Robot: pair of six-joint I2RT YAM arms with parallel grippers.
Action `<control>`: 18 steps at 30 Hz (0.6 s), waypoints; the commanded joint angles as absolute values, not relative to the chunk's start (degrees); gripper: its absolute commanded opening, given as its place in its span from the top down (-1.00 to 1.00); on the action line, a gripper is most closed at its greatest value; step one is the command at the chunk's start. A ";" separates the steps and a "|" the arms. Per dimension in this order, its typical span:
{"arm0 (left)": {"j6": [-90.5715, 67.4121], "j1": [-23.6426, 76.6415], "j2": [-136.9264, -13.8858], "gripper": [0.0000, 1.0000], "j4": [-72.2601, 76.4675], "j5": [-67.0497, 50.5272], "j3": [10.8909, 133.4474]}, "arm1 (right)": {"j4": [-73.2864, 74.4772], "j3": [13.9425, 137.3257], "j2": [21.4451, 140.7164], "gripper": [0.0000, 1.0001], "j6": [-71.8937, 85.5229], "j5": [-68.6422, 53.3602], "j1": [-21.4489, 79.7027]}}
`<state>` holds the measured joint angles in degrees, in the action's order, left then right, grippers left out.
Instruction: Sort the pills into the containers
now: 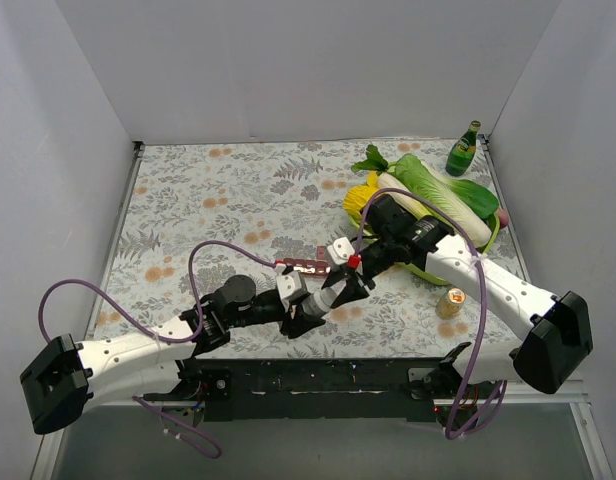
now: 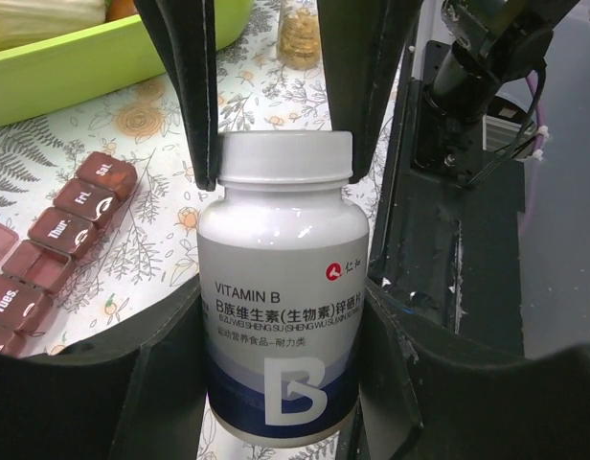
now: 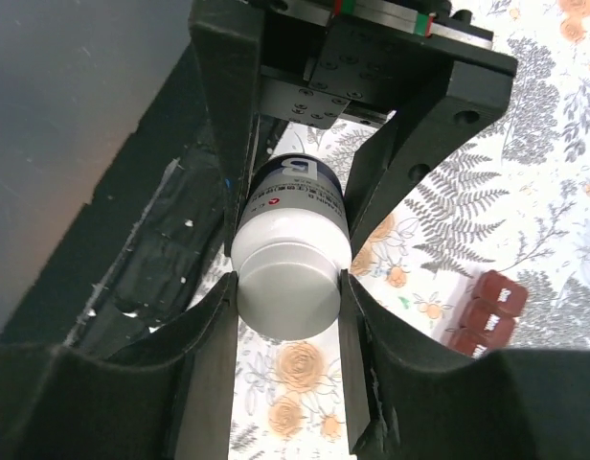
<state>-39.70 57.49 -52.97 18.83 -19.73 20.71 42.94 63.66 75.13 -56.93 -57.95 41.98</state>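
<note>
Two hands are closed on one white vitamin bottle [image 2: 281,316], which is held off the desk [image 2: 142,264] between them. The left hand [image 2: 283,331] clamps the bottle's body, its fingers [image 2: 166,383] pressed against either side of the label. The right hand [image 3: 287,287] comes in from the other end and has narrowed onto the white cap [image 3: 285,292], a pad touching each side of it.

The label reads "VITAMIN B" in dark letters, with a line of Chinese characters beneath, a small red logo above right, and a large white "B" on a blue band lower down. The smaller print is too fine to read.

The containers [image 2: 70,230], a strip of joined dark-red compartments, lie flat on the floral desk beside the bottle, apart from both hands. Their lids carry whitish day labels: "Sat", "Fri", "Thur" and "Tues" can be made out. From above, the strip [image 1: 303,266] sits just beyond the two hands, near the middle of the desk.
</note>
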 commanded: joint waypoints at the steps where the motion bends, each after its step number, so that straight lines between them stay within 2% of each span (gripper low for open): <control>1: -38.67 57.13 -52.12 1.00 18.19 -20.75 21.53 | 45.36 65.75 76.11 0.26 -67.34 -58.44 43.07; 3: -38.85 57.13 -51.94 1.00 18.28 -20.13 21.10 | 44.12 65.13 75.76 -0.03 -63.91 -58.88 43.07; 4: -38.93 57.22 -51.86 1.00 18.37 -19.34 21.01 | 43.43 64.69 75.59 -0.29 -62.59 -58.97 43.07; 9: -38.58 57.22 -50.19 1.00 16.79 -16.09 20.66 | 36.48 63.81 72.17 -0.57 -42.85 -58.52 40.01; 10: -38.76 57.22 -49.32 1.00 16.53 -15.47 20.39 | 34.82 63.46 71.46 -0.74 -39.67 -60.45 39.03; 18: -40.52 57.13 -46.58 1.00 17.75 -10.99 19.16 | 27.43 59.16 66.45 -0.91 -19.10 -63.19 29.90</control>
